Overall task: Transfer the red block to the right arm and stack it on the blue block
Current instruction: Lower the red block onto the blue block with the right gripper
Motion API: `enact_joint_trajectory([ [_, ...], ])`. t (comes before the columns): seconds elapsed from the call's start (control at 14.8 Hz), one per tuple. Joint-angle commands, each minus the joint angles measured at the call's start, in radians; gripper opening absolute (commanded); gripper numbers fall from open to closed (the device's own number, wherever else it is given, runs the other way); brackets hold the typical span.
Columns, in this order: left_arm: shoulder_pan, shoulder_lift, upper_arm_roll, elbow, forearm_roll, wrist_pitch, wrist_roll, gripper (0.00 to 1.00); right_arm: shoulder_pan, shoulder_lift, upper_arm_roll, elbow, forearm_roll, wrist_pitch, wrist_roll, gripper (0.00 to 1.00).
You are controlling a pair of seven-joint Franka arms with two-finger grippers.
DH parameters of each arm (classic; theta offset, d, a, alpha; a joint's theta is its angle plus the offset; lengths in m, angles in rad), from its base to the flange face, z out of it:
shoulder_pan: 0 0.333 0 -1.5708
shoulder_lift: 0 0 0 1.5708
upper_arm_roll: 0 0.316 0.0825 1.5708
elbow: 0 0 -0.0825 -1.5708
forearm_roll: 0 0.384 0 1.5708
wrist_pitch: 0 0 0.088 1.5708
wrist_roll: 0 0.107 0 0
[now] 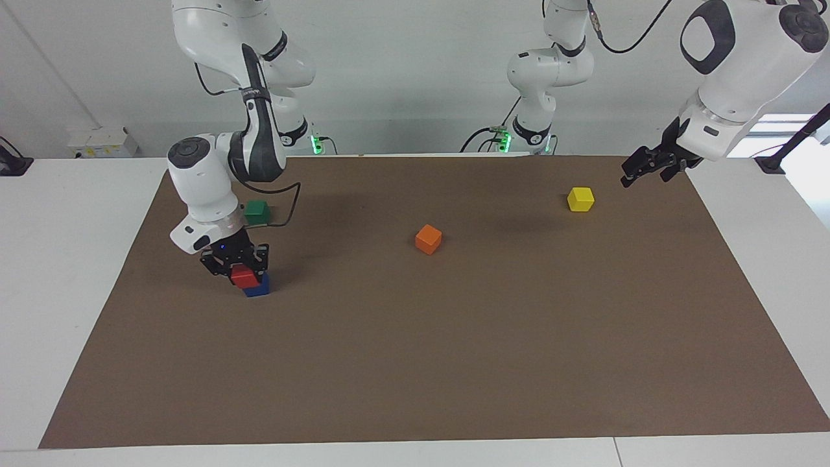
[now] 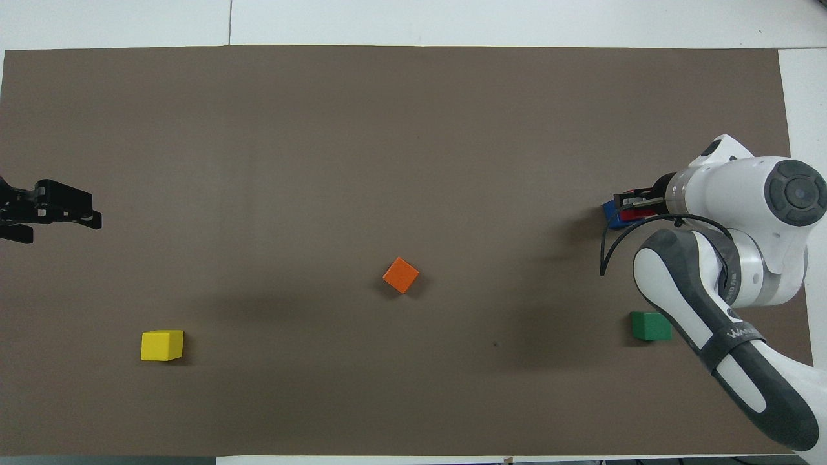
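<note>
Blue block (image 1: 258,287), at nine o'clock on the desk (image 1: 454,337), carries the red block (image 1: 244,277), clenched by the right gripper (image 1: 237,267) for stacking; left gripper (image 1: 652,170) waits released at two o'clock.

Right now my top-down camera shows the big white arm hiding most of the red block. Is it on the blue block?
Observer: Yes, the red block sits on the blue block, a little off-centre.
Operator: Is the pincer holding it?
Observer: Yes, the right pincer is shut on the red block.
Operator: Is the other pincer down on the table?
Observer: No, the left pincer hangs open in the air over the edge of the brown mat, holding nothing.
</note>
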Motion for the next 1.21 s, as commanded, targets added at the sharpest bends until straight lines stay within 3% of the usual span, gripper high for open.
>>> enact_joint_trajectory([
  [0.0, -0.003, -0.008, 0.007, -0.006, 0.01, -0.014, -0.008, 1.0, -0.009, -0.001, 0.008, -0.007, 0.019, 0.017, -0.028, 0.0],
  [1.14, -0.005, -0.008, 0.007, -0.006, 0.01, -0.014, -0.008, 1.0, -0.014, -0.001, 0.008, -0.026, 0.019, 0.011, -0.03, 0.0],
])
